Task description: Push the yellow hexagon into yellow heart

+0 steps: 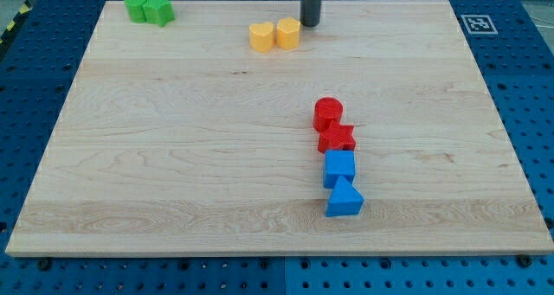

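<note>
Wooden board (173,157) lying on a blue perforated table (528,113); a fiducial marker (477,23) sits at the board's top-right corner. My tip (311,24) is down at the view's top, centre-right — a plain rod with no jaws, so it grasps nothing; it stands just beside the yellow hexagon (288,33), at that block's upper right, and contact cannot be confirmed from this angle. The yellow hexagon sits directly on the view's right of the yellow heart (261,37), the two touching or very nearly so, side by side near the top edge. In the top-left corner, a green pair pressed together: a green block (136,5) of unclear shape and a green star-like block (158,10). Right of centre, a column of four runs toward the view's bottom — red cylinder (328,113), red star (336,138), blue cube (339,167), blue triangle (344,198) — each touching or nearly touching the next. All these are well apart from the yellow pair and from my tip
</note>
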Robot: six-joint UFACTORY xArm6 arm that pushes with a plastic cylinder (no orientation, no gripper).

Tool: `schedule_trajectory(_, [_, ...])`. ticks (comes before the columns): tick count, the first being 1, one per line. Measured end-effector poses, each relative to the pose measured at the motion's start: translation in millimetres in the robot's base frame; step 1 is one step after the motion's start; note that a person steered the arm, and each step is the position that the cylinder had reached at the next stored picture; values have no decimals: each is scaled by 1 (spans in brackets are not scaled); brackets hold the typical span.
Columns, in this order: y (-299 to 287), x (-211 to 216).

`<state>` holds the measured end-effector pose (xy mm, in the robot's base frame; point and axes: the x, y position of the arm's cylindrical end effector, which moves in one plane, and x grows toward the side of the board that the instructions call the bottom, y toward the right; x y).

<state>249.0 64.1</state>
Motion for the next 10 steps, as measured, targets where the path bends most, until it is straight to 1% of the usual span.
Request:
schedule_trajectory(1, [13,10])
schedule_trajectory(2, [13,23])
schedule_trajectory(6, [-48,23])
schedule_trajectory(10, [-74,23])
